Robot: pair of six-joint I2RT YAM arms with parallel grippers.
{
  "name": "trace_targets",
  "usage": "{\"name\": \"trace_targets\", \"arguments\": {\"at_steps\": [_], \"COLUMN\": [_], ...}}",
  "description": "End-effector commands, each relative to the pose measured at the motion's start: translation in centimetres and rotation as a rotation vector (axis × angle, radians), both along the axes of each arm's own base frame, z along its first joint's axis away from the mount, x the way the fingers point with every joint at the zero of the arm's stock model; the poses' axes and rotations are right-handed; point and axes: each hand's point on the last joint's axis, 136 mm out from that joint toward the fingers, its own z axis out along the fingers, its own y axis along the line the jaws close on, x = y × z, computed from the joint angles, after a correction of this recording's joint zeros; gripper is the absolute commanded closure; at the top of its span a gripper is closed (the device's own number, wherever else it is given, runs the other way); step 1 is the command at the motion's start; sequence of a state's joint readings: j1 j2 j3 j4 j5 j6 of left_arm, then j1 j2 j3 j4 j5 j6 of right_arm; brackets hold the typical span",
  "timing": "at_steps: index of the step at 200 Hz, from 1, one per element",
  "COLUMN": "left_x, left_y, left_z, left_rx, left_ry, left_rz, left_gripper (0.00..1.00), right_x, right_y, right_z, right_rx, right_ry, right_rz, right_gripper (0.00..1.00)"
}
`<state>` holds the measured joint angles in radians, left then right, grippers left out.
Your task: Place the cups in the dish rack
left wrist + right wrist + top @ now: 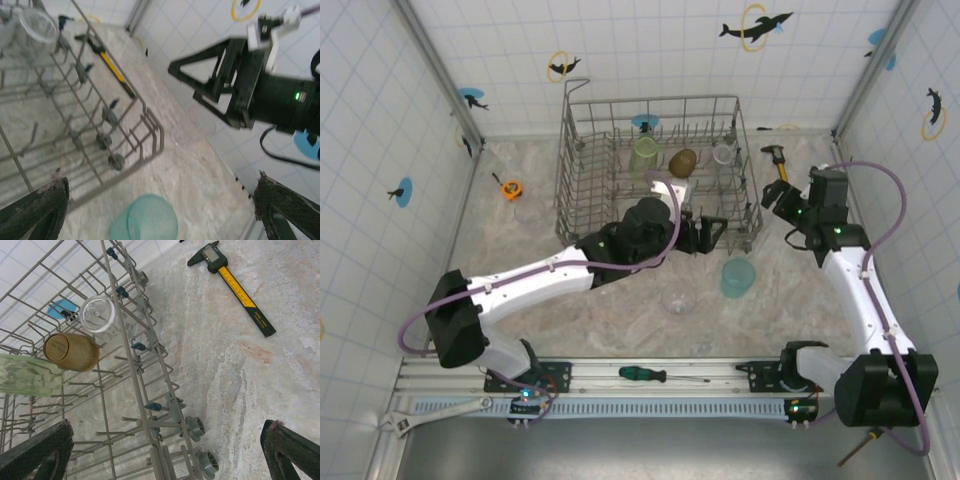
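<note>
Left gripper [159, 181] apart, right gripper [169, 426] apart, teal cup [150, 220] cut off below, dish rack [158, 136] blurred

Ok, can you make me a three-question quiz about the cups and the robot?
1. How many cups are in the rack? A one; B three; C six.
2. Where is the teal cup? A in the rack; B on the table; C in a gripper.
3. How is the right gripper? A open and empty; B shut on a cup; C shut on the rack.
Answers: 1 B, a green cup, a brown cup and a clear cup sit inside; 2 B, it sits outside the rack's corner; 3 A, its fingers stand wide apart, gripping nothing.
</note>
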<state>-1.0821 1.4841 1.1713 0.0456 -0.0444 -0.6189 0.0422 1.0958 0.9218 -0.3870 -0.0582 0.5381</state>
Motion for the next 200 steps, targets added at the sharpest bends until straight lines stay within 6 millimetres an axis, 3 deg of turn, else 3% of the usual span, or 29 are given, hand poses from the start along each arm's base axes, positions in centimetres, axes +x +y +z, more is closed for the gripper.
{"name": "trace_targets", "arguments": {"at_steps": [1,74,135,200], "left_x": [-1.8,-5.5,-4.4,-3.8], "left_y": [-0.4,-3.5,-3.5,-5.5], "left_z": [-3.9,-10.1,-13.7,-16.1], "left_rx": [0.088,0.225,0.362,0.437], "left_ry": [0.085,0.271,0.336,0.372], "left_rz": [-0.006,-0.095,-0.012,-0.016], "left_gripper": [0.02,0.02,0.02,0.03], "right_x": [-1.0,-1.7,-2.1,-2.5], "right_y": [-0.2,0.0,-0.2,-0.7], "right_z": [0.9,1.3,1.0,0.5], "right_rx": [-0.020,-0.027,-0.032,-0.057], "right_ry": [0.001,0.003,-0.002,-0.013], "right_rz": [-0.005,0.017,0.004,-0.013], "right_gripper": [0.00,0.00,0.00,0.00]}}
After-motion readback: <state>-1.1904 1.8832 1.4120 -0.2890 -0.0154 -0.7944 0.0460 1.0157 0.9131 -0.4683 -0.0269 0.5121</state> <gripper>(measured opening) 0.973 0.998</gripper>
